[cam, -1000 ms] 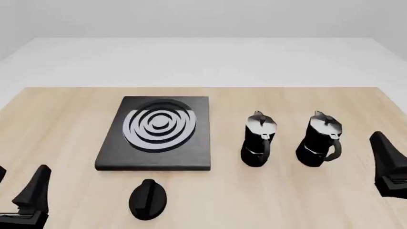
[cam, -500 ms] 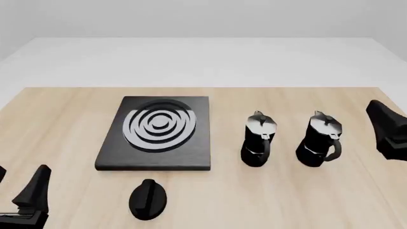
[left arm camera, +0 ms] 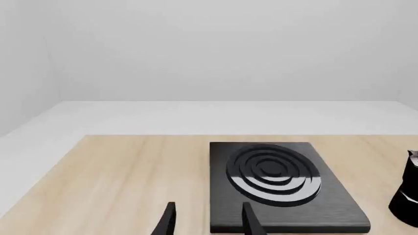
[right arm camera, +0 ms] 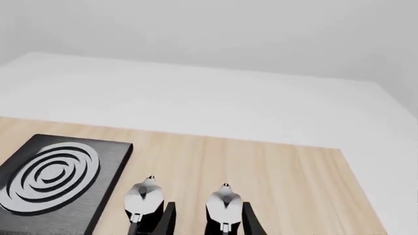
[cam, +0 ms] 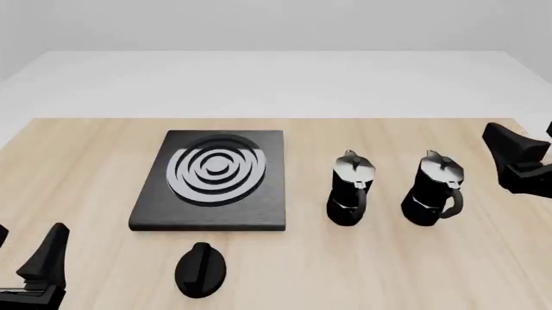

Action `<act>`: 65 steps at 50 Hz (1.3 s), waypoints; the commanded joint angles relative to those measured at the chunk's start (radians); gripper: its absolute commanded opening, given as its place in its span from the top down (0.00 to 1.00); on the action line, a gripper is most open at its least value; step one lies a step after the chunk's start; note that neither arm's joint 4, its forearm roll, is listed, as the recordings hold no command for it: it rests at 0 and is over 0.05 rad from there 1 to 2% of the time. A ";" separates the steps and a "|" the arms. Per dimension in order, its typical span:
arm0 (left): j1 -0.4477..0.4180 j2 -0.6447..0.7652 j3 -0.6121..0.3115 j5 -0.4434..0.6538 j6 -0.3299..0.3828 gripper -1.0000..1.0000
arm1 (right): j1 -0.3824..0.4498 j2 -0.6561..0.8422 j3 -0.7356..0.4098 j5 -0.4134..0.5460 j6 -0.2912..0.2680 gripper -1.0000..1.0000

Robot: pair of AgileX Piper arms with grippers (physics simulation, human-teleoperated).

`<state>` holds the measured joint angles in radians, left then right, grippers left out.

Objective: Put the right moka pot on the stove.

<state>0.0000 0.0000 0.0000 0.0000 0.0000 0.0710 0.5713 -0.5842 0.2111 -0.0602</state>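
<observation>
**Right pot on the table, untouched, claw nearby**

Spread across every view: a pale wooden table (cam: pixel 362 271), largest of all. Set on its left half, the stove (cam: pixel 211 182), a flat black square slab topped with concentric silver-grey rings. Standing well right of the stove, 2 faceted black pots side by side, apart from each other. The further right of the 2, the right moka pot (cam: pixel 434 190): waisted body, all-dark upper half, dull grey lid with a small knob, black handle curving toward the near side; upright on the bare wood, not on the stove. Beside it on the left, the other moka pot (cam: pixel 350 189), marked by a bright silvery-white face above the waist. Near the front edge, a black round knob (cam: pixel 201 269).

Hovering at the right edge, the right gripper (right arm camera: pixel 209 220), fingers spread and holding nothing, the right pot between them in the wrist view. Low in the near-left corner, the left gripper (left arm camera: pixel 207 220), likewise parted and empty.
</observation>
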 commanded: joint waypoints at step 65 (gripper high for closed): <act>0.000 0.000 0.000 0.000 0.000 0.00 | -0.099 0.174 0.285 -0.363 0.088 0.00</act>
<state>0.0000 0.0000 0.0000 0.0000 0.0000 -0.0150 0.7141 -0.3354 -0.0949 0.0177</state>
